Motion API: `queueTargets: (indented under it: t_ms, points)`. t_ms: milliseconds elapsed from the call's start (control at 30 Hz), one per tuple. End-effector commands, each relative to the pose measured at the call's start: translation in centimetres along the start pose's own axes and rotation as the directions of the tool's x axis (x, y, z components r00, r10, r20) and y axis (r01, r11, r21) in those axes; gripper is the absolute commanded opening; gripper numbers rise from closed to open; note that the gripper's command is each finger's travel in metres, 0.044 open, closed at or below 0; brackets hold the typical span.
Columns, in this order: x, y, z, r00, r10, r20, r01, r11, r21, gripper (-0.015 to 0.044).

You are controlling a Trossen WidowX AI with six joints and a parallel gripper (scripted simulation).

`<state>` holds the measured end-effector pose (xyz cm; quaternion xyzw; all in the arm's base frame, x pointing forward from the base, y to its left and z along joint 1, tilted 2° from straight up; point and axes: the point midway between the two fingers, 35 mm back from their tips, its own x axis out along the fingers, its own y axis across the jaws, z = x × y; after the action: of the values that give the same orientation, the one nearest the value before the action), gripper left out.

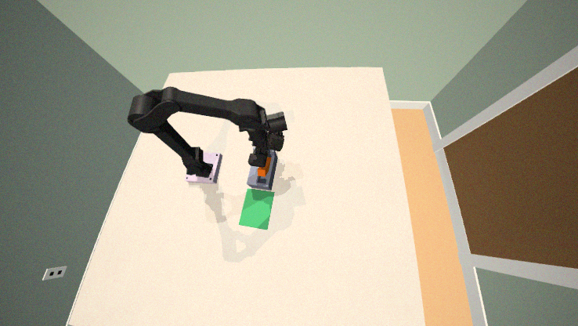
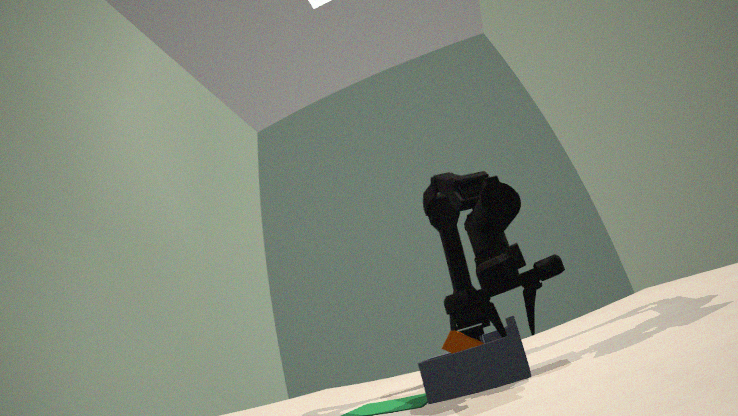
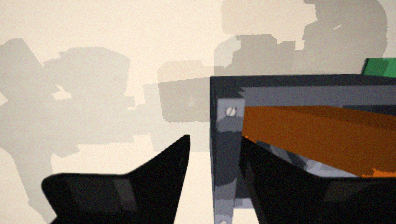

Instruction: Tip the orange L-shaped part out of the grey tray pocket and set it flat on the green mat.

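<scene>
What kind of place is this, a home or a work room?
Probably a bare test room for robot work, not a home. A single black arm is bolted to a large pale table; on it only a grey tray and a green mat show, amid plain green walls.
</scene>
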<state>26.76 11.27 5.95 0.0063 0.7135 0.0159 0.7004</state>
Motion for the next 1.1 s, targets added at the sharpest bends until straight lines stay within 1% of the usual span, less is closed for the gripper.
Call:
queueTargets:
  t_ms: [0,133,200,1067]
  points:
    - [-3.0,-0.1,0.6,1.0,0.004,0.018,-0.004,1.0,0.002,0.018]
    - [-8.3,-0.8,0.3,1.0,0.003,0.018,-0.003,1.0,0.002,0.018]
    - [-9.4,-1.0,0.1,1.0,0.003,0.018,-0.003,1.0,0.002,0.018]
    - [-9.0,-1.0,0.0,1.0,0.004,0.01,-0.004,1.0,0.005,0.018]
